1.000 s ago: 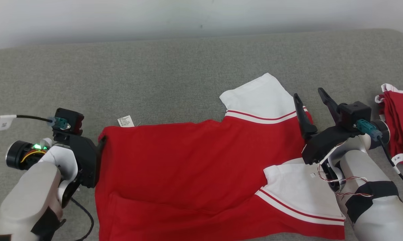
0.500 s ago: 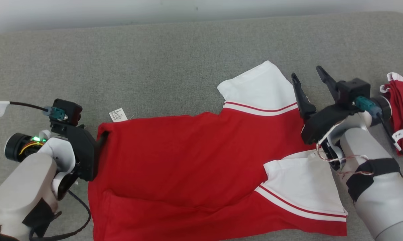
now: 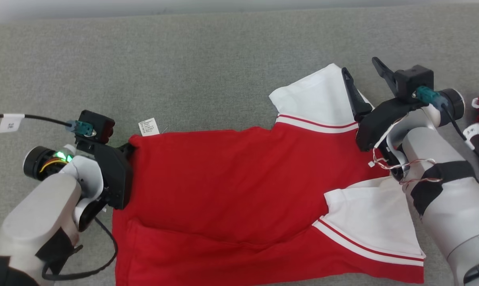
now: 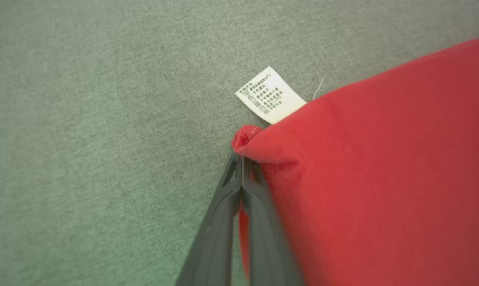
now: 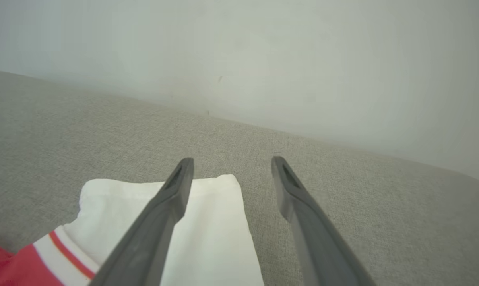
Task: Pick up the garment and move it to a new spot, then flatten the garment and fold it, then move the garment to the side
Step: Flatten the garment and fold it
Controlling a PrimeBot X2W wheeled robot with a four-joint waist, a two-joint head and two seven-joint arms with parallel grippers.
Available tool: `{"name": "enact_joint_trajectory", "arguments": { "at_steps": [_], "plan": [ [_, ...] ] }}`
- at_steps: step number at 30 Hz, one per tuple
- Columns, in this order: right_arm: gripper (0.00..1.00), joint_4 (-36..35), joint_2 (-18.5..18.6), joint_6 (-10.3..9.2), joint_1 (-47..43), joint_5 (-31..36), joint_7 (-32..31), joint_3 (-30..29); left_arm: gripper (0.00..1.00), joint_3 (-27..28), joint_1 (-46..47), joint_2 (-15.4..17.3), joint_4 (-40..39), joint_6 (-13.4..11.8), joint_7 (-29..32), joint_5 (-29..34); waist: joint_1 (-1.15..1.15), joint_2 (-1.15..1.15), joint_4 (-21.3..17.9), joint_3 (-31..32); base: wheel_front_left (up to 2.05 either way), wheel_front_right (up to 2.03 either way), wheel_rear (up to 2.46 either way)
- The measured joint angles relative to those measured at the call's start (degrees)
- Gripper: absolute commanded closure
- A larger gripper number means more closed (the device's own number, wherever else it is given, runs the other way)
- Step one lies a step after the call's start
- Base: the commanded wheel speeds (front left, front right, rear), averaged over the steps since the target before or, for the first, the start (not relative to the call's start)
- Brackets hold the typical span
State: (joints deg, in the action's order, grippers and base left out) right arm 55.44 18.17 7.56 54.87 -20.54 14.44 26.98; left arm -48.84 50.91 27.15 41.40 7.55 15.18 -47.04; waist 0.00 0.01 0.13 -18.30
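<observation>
Red-and-white garment (image 3: 231,178) lies spread on grey surface (image 3: 207,59), centre-right in head view. Left end effector (image 4: 241,159): fingers together, clamped on garment's far-left corner, just beside white care label (image 4: 269,95). The label has several lines of small print, not legible. Right end effector (image 5: 231,163): fingers apart, nothing betw. them, by far sleeve (image 3: 319,97); contact can't tell. Left cable tag (image 3: 10,122) and right cable tag (image 3: 473,130): marks unreadable.

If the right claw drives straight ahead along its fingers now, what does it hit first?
Probably the bare grey cushion just past the white sleeve; the open right claw points out over the sleeve's edge. Depth is unclear.
</observation>
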Motion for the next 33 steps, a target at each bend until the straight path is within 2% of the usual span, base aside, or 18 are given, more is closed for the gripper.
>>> {"name": "enact_joint_trajectory", "arguments": {
  "at_steps": [8,16,24,25,27,28,29,33],
  "plan": [
    [0.00,7.5,0.5,0.00,4.6,-2.8,-8.6,2.8,1.00,-1.0,3.6,-0.7,2.2,0.0,-5.2,-0.6,0.00,0.00,2.3,-1.5,0.00,0.00,0.00],
    [0.00,13.7,2.4,0.00,7.5,-5.2,-15.4,4.3,1.00,-3.3,5.2,-3.5,3.2,0.0,-7.8,-0.1,0.00,0.00,6.8,-2.3,0.00,0.00,0.00],
    [0.00,15.6,3.6,0.00,9.1,-6.2,-15.4,4.7,1.00,-5.3,6.5,-5.1,3.7,0.0,-10.1,-1.2,0.00,0.00,10.2,-3.2,0.00,0.00,0.00],
    [0.03,15.8,3.8,0.00,9.3,-6.2,-15.4,4.6,1.00,-5.5,6.6,-5.2,3.8,0.0,-10.4,-1.5,0.00,-0.01,10.4,-3.2,0.00,0.00,0.00],
    [0.36,16.3,4.1,0.00,9.7,-6.2,-15.2,4.4,1.00,-6.0,6.7,-5.3,4.0,0.0,-10.8,-1.7,0.00,-0.01,10.8,-3.4,0.00,0.00,0.00],
    [0.63,16.5,4.2,0.00,9.8,-6.2,-14.6,4.2,1.00,-6.2,6.7,-5.3,4.2,0.0,-11.1,-1.9,0.00,-0.01,10.9,-3.4,0.00,0.00,0.00],
    [1.00,16.7,4.4,0.00,10.0,-6.2,-13.9,4.1,1.00,-6.4,6.8,-5.3,4.4,0.0,-11.3,-2.0,0.00,-0.01,11.0,-3.5,0.00,0.00,0.00],
    [1.00,17.5,5.2,0.00,10.5,-5.5,-11.6,3.2,1.00,-6.7,7.1,-5.3,5.6,0.0,-12.9,-2.6,0.00,0.00,10.8,-3.7,0.00,0.00,0.00]
  ]
}}
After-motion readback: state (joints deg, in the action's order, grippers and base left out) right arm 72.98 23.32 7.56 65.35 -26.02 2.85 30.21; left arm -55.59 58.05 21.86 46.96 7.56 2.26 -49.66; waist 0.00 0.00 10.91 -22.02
